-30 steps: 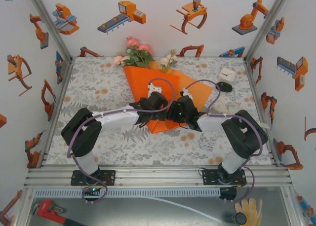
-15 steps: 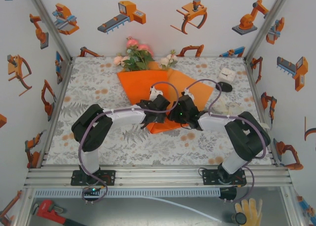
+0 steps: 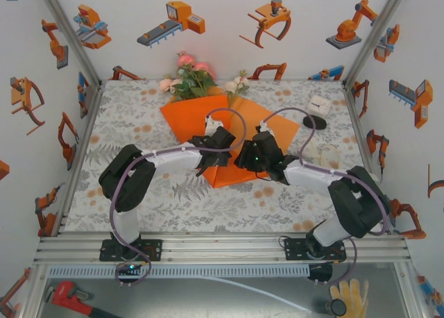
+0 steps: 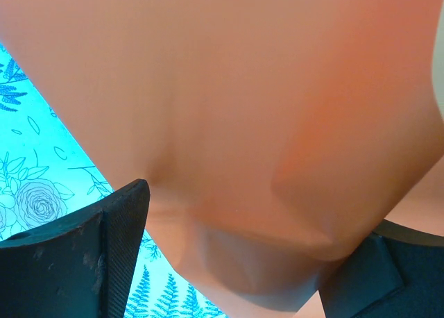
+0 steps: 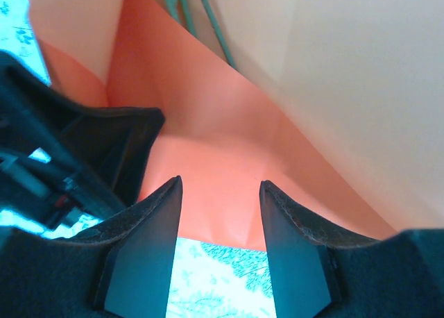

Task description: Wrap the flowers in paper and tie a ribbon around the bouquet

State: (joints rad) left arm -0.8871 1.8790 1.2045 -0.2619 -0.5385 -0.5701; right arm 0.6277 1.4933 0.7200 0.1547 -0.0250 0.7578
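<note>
Orange paper [image 3: 186, 116] partly folded over green stems [image 5: 182, 2], flowers [image 3: 193, 75] (pink, cream) poking out at far end

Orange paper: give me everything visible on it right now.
The paper is a large, bright orange matte sheet lying mid-table on the floral cloth. It is folded loosely into a wedge whose tip points toward the arm bases. The flowers stick out past its wide far edge, and green stems run down its inner crease. Its surface is creased and buckled. One fold bulges between the fingers of the open left tool, and the partly open right tool hovers over the sheet's middle.
</note>
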